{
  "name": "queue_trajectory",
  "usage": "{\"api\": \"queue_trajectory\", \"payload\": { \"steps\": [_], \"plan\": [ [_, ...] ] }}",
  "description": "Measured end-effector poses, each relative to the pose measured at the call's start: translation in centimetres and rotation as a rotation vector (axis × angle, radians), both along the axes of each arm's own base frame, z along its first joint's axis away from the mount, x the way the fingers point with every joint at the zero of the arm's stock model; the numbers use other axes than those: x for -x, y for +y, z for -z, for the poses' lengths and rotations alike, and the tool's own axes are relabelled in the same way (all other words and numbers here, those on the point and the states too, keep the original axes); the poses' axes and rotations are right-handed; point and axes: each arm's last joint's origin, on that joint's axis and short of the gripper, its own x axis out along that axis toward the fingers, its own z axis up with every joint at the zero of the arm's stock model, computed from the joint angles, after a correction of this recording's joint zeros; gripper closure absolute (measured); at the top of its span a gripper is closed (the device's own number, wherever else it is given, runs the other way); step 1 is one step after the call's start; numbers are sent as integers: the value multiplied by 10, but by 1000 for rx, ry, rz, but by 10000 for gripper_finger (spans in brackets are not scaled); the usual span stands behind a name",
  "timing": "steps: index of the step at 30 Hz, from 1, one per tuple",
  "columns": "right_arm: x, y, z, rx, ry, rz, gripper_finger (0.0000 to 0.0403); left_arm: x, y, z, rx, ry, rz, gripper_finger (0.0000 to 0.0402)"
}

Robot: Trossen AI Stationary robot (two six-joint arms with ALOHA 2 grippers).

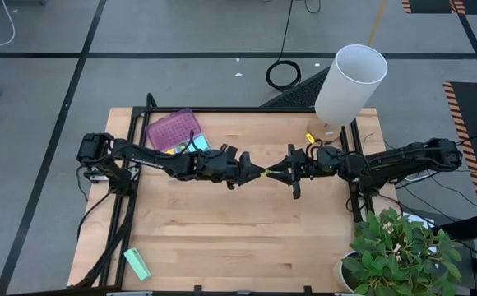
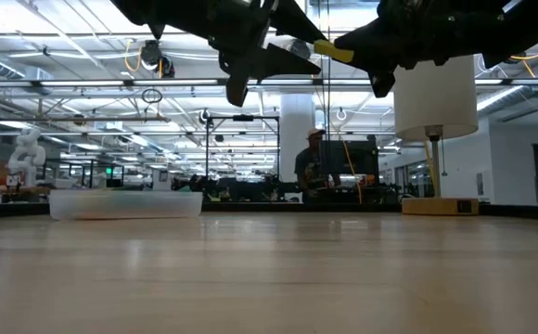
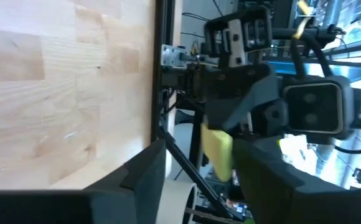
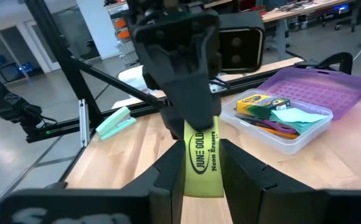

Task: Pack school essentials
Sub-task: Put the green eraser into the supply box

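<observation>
Meeting tip to tip above the counter (image 1: 222, 230), beside the purple-lidded box (image 1: 174, 130), left gripper (image 1: 255, 171) and right gripper (image 1: 275, 172) are both at the yellow eraser (image 4: 203, 165), only the right one pinching it.

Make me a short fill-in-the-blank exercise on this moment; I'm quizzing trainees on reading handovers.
1. Only the right gripper grips the yellow ____ in mid-air.
2. The case with the crayon box has a ____ lid.
3. The mint-green block lies on the table, near the ____ arm's side.
4. The white lamp stands behind the ____ arm.

Missing words: eraser; purple; left; right
</observation>
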Motion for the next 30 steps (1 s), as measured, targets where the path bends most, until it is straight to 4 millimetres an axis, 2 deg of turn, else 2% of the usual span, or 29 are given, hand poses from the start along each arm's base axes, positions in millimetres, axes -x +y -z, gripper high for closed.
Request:
{"api": "queue_trajectory", "payload": {
  "steps": [6, 12, 30],
  "plan": [
    [0, 0, 0, 1, 0, -4, 321, 0, 3, -1, -14, -12, -3, 271],
    [0, 0, 0, 18, -1, -7, 321, -1, 4, -2, -33, -24, 5, 301],
    [0, 0, 0, 52, -2, -6, 321, -1, 3, -3, -94, -29, 34, 309]
  ]
}}
